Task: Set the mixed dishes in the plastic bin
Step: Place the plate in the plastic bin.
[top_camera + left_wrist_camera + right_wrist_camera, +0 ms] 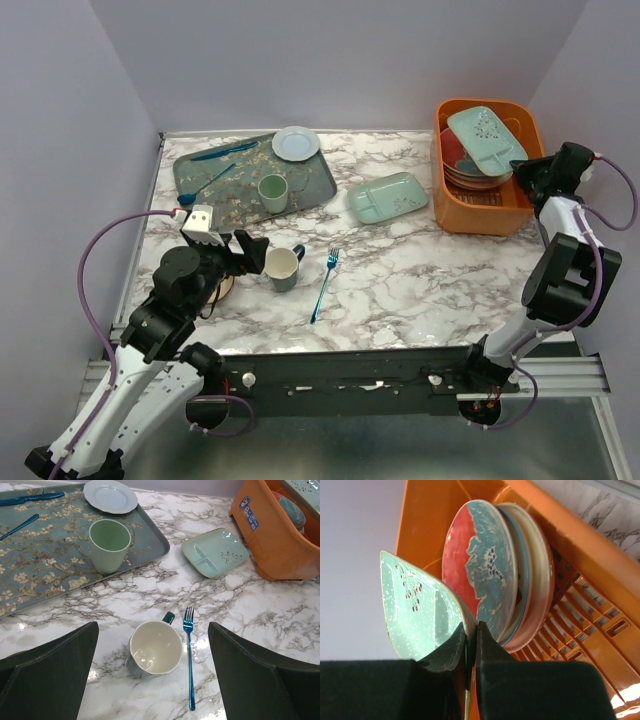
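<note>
Right wrist view: the right end effector [471, 632] is pressed together on the near edge of a pale-green divided dish [415, 610], pinching it. The dish is held tilted over a stack of round plates [520, 580] inside the orange bin [600, 580]. The front plate is red with a teal pattern. The bin floor is slotted. Both details are partly visible from above.

Top view: the bin sits at the far right of the tabletop [420, 270]. The held dish lies tilted across the bin's upper part, over the plates. A second divided dish [388, 197] lies flat on the marble just left of the bin.

Left wrist view: the left end effector [252, 255] is spread wide, both fingers [50, 670] apart from a dark mug [155, 647] that stands upright between them. The mug has a cream interior, and its handle points away from the camera. A blue fork [189, 660] lies just beside it. The floral tray [45, 570] carries a green cup [109, 544] and a small pale plate [110, 496].
</note>
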{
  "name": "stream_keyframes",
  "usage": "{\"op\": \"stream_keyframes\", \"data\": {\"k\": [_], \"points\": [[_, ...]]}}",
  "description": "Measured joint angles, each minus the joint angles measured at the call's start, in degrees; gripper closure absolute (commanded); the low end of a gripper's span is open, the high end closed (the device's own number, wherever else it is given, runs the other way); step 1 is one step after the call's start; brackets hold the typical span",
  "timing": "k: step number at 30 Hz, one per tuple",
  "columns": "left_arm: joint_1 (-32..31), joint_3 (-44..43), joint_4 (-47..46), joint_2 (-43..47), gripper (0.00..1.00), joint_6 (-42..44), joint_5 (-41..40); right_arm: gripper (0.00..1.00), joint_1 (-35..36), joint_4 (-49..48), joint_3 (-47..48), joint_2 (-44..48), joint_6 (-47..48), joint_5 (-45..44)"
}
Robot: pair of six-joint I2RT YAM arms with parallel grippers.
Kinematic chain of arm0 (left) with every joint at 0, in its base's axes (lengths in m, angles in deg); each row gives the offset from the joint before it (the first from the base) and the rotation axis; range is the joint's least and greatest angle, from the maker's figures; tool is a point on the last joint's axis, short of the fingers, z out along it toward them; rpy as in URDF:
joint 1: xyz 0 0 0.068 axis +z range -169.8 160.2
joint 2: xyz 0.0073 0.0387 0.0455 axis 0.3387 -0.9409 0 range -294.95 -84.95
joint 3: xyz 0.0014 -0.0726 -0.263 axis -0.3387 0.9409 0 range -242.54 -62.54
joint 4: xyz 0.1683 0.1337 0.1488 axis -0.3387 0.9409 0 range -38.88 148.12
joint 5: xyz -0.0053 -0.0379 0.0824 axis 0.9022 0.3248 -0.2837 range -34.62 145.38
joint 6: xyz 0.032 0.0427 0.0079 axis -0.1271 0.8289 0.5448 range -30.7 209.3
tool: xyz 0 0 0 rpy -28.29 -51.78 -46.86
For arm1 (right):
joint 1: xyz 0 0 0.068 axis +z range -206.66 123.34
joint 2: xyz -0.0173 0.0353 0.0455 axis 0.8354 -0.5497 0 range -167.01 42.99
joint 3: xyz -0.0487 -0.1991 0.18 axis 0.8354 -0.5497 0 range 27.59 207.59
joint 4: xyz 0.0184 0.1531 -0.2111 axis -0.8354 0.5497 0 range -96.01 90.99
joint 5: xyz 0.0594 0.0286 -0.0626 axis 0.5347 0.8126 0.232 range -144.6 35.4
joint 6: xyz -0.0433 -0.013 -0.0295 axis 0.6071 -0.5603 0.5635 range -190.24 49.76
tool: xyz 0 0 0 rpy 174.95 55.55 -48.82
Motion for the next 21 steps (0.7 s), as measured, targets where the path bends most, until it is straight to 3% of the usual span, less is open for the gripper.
{"op": "stream_keyframes", "data": {"k": [21], "points": [[0.26,0.13,-0.02,0.22,0.01,0.00,-0.09,0.95,0.92,2.73,4.33,-7.89,0.87,-2.95]]}}
